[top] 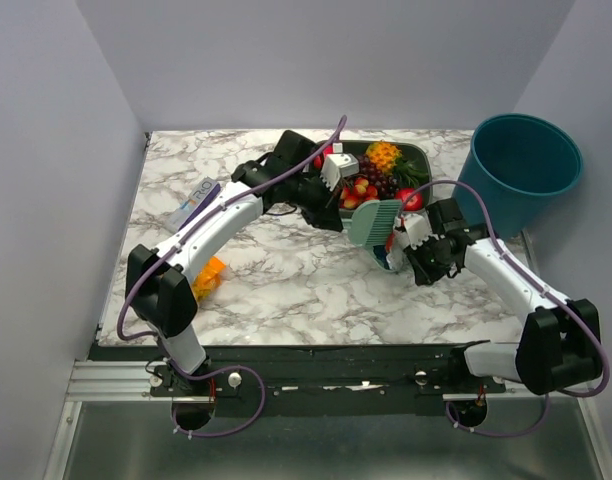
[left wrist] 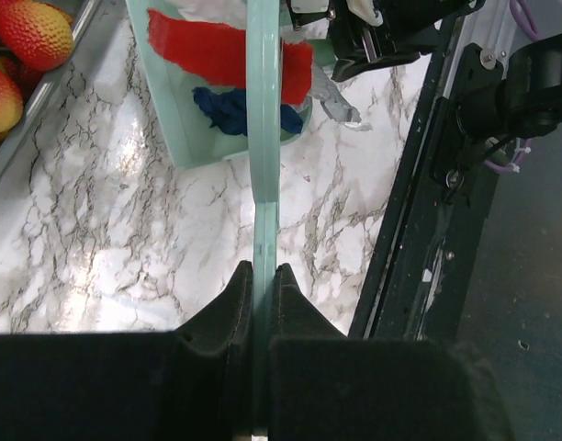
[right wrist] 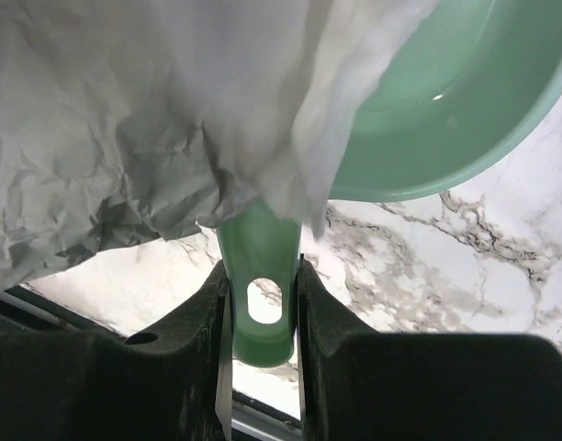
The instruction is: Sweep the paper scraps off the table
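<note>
my left tool [left wrist: 263, 272] is closed tight on the thin mint-green brush [left wrist: 264, 138]. i see the brush edge-on, running straight out from between the two black fingers [left wrist: 235, 303]. from above it stands over the middle of the counter [top: 286, 280], just in front of the fruit tray [top: 414, 152].

my right tool [right wrist: 260, 276] is clamped on the mint-green handle of the dustpan [right wrist: 446, 110], one finger on each side, with the handle's hanging hole showing between them. the pan's bowl opens up and to the right of that grip.

the paper scraps are in the dustpan. a red scrap [left wrist: 207, 50] lies across it and a dark blue scrap [left wrist: 228, 108] sits just below the red one, both partly hidden behind the brush. a big crumpled white-grey sheet [right wrist: 125, 119] drapes over the pan's edge and down onto the handle, touching it just above my right fingers. a grey bit [left wrist: 341, 99] pokes out past the pan's right side, over the marble.

in the overhead view the pan sits right of centre, beside the brush. the teal bin [top: 521, 165] stands off the counter's far right corner, and an orange bag [top: 211, 275] lies at the left, under my left arm.
</note>
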Tool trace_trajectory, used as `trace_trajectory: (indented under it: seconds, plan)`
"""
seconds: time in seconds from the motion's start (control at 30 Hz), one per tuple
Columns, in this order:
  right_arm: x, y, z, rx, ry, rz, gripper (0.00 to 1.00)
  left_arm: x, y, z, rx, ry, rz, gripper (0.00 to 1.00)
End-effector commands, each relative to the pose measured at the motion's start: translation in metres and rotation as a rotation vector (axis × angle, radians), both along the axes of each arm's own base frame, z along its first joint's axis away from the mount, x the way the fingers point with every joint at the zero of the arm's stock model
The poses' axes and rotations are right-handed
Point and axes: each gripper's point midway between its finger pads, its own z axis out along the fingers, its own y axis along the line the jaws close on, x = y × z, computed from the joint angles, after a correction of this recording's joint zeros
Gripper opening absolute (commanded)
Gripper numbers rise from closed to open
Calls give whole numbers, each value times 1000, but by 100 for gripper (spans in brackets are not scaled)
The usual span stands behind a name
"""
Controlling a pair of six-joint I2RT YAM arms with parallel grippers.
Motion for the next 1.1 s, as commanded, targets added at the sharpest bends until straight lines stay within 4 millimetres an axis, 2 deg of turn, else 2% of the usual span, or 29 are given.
trace_trajectory:
  seconds: [0.0,0.23,0.47,0.7,0.9,1.07]
  plan:
    - [8,8,10,56,-73,21,0,-10,16,25,-2,-17,-14,0]
    - [13,15,34,101,-143,47,1,7,35,34,-4,-57,51,0]
    - [10,17,39,116,-143,47,1,17,38,50,-24,-106,67,0]
    - [14,16,44,109,-168,37,1,18,56,72,-11,-169,50,0]
    - [20,23,55,150,-192,35,1,20,71,79,16,-199,49,0]
    - [29,26,74,168,-246,39,1,37,87,79,34,-221,130,0]
